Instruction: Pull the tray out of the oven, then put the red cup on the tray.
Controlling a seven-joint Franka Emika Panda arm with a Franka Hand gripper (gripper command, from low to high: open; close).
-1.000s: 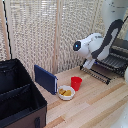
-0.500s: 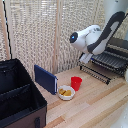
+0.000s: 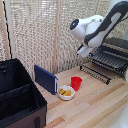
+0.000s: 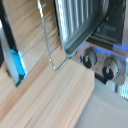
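On the exterior view's right, raised above the wooden tabletop (image 3: 95, 102): the white-and-black Franka arm, its gripper (image 3: 84, 50) hanging clear of everything. Fingers too blurred and small to read; cannot tell whether spread or pressed together. Nothing visibly pinched.

Just beyond and below the gripper, toward the exterior view's right: the small boxy toaster oven (image 3: 116, 52), black on top, door dropped open, with the flat rectangular tray of thin dark metal wires (image 3: 101, 70) drawn out in front of it and jutting over the table. In the wrist view, the same wire tray (image 4: 47, 37) seen as thin rods over pale planks, beside the oven's open door and silvery-grey front with two round knobs (image 4: 100, 61); at one edge, a dark finger with a bright blue pad (image 4: 16, 62).

Below the gripper and well apart, on the table: the small bright-red tapered plastic cup (image 3: 75, 83), upright, off the tray. Touching or just beside it: a white bowl with yellow pieces (image 3: 65, 92). Behind the bowl: a dark blue upright slab (image 3: 45, 79), tilted slightly. Farthest from the gripper, at the exterior view's left: a big black open case (image 3: 17, 97). Behind everything: a pale reed blind (image 3: 40, 30).
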